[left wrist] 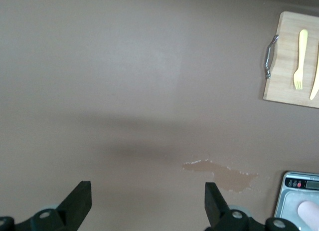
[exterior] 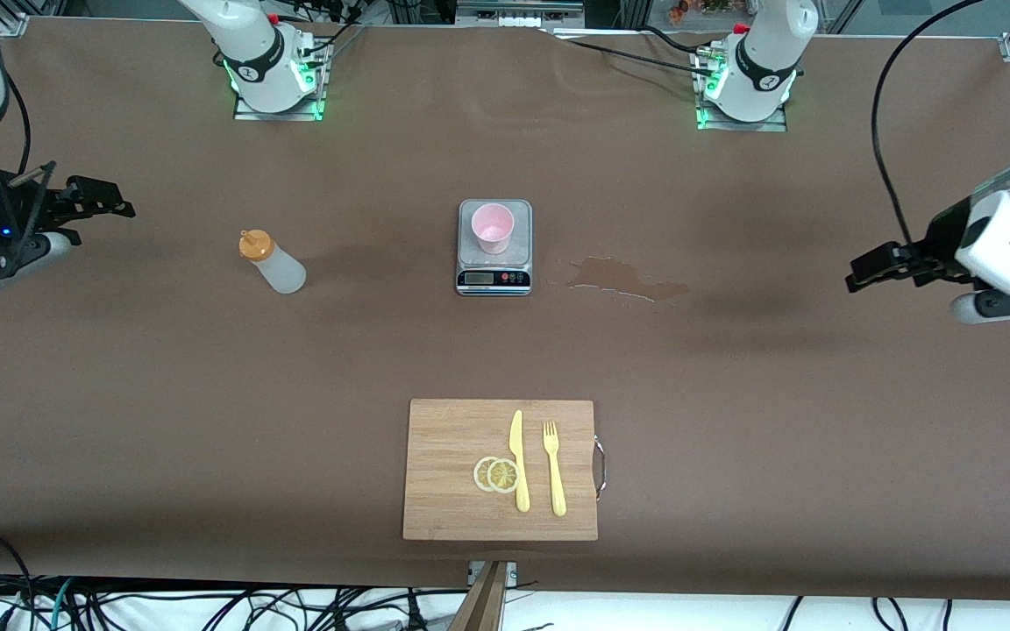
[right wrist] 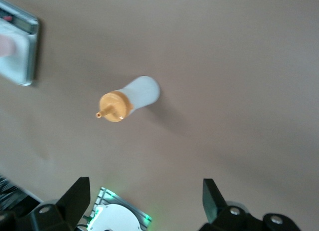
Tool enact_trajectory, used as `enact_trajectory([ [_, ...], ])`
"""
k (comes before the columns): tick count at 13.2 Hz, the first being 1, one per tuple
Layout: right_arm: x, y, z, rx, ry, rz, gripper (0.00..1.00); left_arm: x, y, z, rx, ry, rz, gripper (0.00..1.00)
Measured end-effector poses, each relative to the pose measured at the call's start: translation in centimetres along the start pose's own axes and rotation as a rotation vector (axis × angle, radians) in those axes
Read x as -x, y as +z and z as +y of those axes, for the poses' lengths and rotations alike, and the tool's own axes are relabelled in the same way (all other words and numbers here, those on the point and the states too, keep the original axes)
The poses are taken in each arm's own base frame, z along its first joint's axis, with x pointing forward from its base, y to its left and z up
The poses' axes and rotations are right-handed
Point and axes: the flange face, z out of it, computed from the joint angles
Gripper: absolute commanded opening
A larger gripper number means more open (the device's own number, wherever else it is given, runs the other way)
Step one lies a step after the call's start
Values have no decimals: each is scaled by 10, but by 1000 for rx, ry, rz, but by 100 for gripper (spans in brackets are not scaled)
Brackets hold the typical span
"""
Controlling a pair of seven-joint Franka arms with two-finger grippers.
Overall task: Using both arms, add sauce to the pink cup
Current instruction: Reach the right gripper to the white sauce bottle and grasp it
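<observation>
The sauce bottle (exterior: 273, 261) is whitish with an orange nozzle cap and stands upright on the brown table, toward the right arm's end from the scale. It also shows in the right wrist view (right wrist: 134, 96). The pink cup (exterior: 493, 227) stands upright on a small silver kitchen scale (exterior: 494, 276), mid-table. My right gripper (exterior: 115, 200) hangs open and empty over the table's right-arm end, apart from the bottle; its jaws (right wrist: 144, 186) are spread wide. My left gripper (exterior: 860, 270) is open and empty over the left-arm end (left wrist: 148, 191). The cup's edge (left wrist: 310, 213) shows in the left wrist view.
A brownish liquid spill (exterior: 628, 279) lies beside the scale toward the left arm's end. Nearer the front camera, a wooden cutting board (exterior: 444, 491) carries a yellow knife (exterior: 518, 460), a yellow fork (exterior: 554, 467) and two lemon slices (exterior: 496, 474).
</observation>
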Motion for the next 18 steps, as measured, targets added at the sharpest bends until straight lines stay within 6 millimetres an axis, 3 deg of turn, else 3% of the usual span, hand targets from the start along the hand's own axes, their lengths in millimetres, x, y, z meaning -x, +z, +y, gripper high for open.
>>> enact_trajectory([
  [3,25,39,56,-178,-184,87,100,14,-16,-5,-3,10,-24,100],
  [6,22,90,96,-335,-429,230,100,15,-18,-8,-19,71,-24,100],
  [11,3,169,117,-504,-814,453,99,22,-15,12,-67,137,-42,100],
  [15,-1,252,141,-593,-1022,704,99,21,-18,15,-66,142,-35,100],
  [18,-12,304,136,-665,-1109,881,99,20,-19,16,-65,144,-32,100],
])
